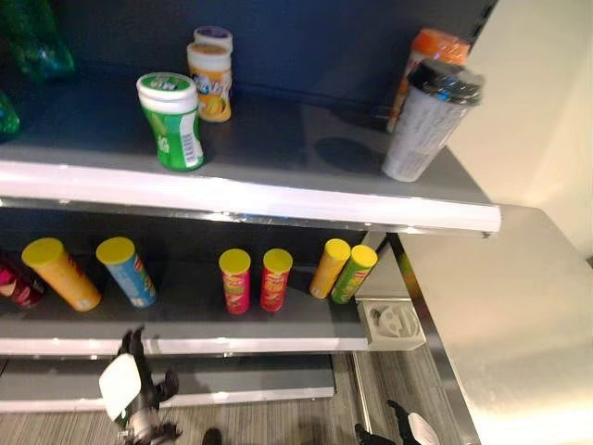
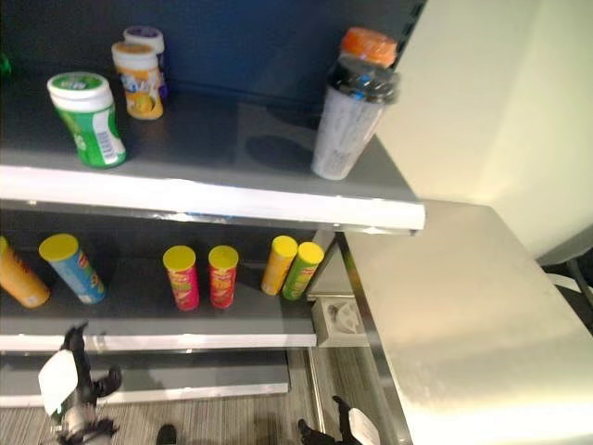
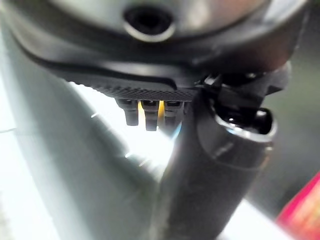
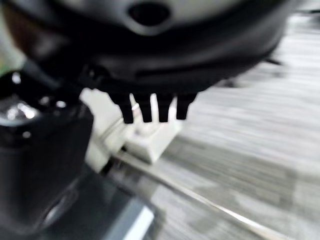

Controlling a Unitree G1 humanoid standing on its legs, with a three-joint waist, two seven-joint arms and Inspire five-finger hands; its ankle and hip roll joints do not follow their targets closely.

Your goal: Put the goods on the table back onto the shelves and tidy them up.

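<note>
Low at the frame's bottom, both my hands (image 1: 130, 394) (image 1: 408, 428) are hanging empty, fingers seemingly relaxed; the surface (image 1: 519, 334) is lying nearer my right.

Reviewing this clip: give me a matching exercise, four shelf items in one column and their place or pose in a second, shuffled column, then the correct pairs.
Items:
1. green bottle
2. grey cup
3. blue can
4. red cans

Places:
A. side by side at the middle of the lower shelf
B. right end of the upper shelf, upright, dark lid
C. near the front edge of the upper shelf, white cap
D. lower shelf beside an orange can, yellow lid

Pairs: 1-C, 2-B, 3-D, 4-A
</note>
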